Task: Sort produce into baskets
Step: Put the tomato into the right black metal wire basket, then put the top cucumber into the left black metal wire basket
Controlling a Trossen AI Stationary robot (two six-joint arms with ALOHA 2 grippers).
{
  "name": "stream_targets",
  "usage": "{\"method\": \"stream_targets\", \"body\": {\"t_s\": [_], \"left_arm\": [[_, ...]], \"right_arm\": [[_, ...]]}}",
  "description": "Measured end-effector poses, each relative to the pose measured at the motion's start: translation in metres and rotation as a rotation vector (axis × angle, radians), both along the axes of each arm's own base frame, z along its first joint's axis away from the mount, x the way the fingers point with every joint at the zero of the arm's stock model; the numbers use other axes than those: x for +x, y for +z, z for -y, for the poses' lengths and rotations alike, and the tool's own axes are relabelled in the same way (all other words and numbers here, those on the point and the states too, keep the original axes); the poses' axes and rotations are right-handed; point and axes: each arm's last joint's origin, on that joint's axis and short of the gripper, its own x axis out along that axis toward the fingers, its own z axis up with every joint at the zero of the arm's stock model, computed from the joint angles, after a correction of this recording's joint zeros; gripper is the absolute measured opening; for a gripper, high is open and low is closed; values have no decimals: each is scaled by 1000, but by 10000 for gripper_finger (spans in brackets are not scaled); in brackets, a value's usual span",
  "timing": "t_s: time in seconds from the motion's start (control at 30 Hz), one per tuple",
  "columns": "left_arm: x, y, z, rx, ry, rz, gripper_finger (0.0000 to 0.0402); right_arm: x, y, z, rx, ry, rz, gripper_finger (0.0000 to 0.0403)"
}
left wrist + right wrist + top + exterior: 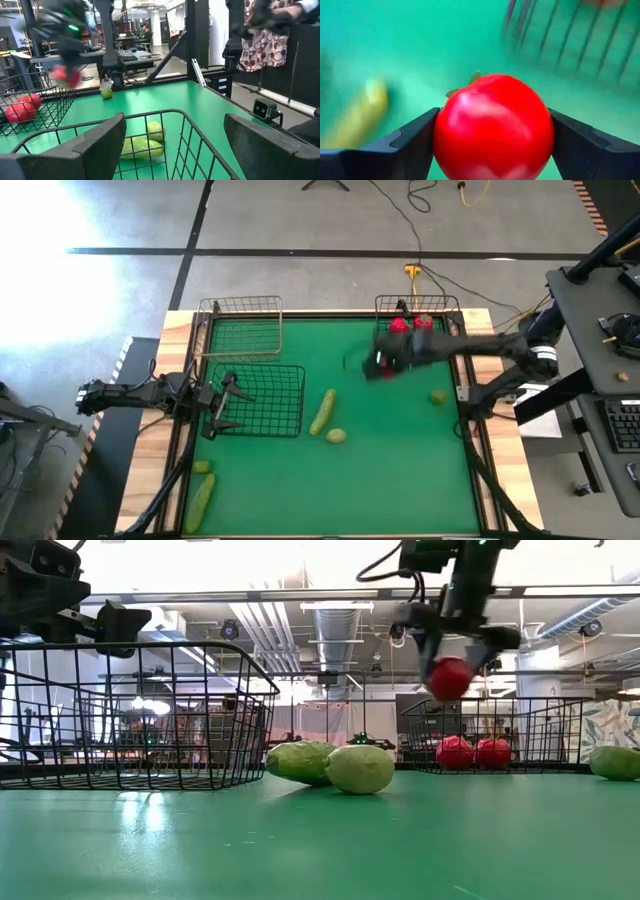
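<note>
Glossy round red tomato [493, 127] clamped in right gripper [492, 140] above smooth green mat [400, 450]; left gripper [185, 145] wide open.

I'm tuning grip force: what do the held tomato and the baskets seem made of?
The tomato in the right end effector looks like smooth, glossy plastic, judging by its bright highlights; it could be rubber. The black basket looks like thin coated metal wire in an open square grid.

high: overhead, straight down | low: table-level, facing room | wrists: forward, close | shared: green table [400, 450]
</note>
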Motion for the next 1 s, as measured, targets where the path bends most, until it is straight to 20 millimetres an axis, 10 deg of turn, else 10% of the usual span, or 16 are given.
{"method": "stream_targets", "body": {"t_s": [0.33, 0.63, 1.0], "left_arm": [[0, 0, 0, 0, 0, 0, 318], [0, 0, 0, 0, 0, 0, 318], [0, 0, 0, 0, 0, 0, 318]], "right_arm": [[-51, 9, 102, -87, -237, -19, 314], [-66, -59, 128, 31, -317, -201, 321], [-70, -76, 158, 154, -289, -203, 379]]}}
